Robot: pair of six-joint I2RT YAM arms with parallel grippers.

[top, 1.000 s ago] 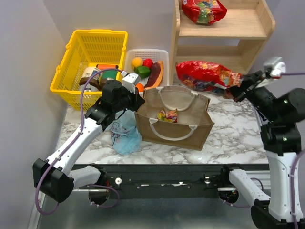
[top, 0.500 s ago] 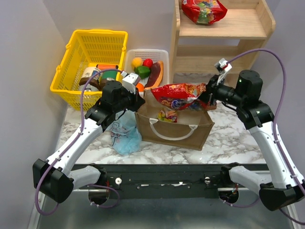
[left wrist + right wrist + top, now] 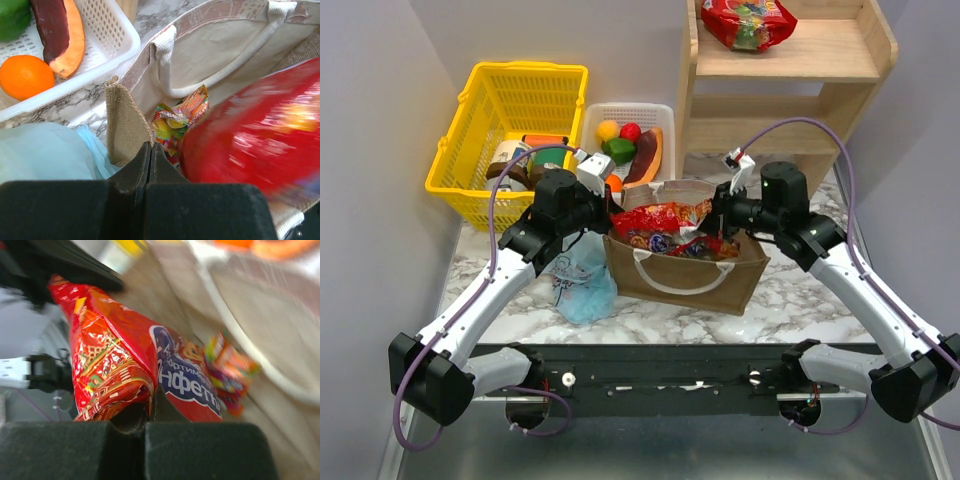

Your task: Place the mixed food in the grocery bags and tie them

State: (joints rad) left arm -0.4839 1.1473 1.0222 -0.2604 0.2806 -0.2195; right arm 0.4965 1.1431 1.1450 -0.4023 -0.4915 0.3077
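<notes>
The tan-brown bag (image 3: 685,268) stands open in the middle of the table. My left gripper (image 3: 605,207) is shut on its left rim corner (image 3: 125,117). My right gripper (image 3: 720,214) is shut on the end of a shiny red snack packet (image 3: 665,225) (image 3: 112,355), which lies across the bag's mouth. The same packet shows blurred in the left wrist view (image 3: 250,135). A small colourful packet (image 3: 175,120) lies inside the bag. The light-blue bag (image 3: 582,275) slumps to the left of the tan one. Another red packet (image 3: 748,22) rests on the top shelf.
A white slotted tray (image 3: 660,112) behind the bag holds yellow (image 3: 608,130), red (image 3: 631,131), green (image 3: 619,150) and orange (image 3: 25,77) pieces and a long purple-and-orange wedge (image 3: 60,30). A yellow mesh basket (image 3: 515,95) stands at the back left, and a wooden shelf (image 3: 790,70) at the back right.
My right arm has swung left from the shelf with the red packet and lowered it into the tan bag's mouth. The left arm has not moved.
</notes>
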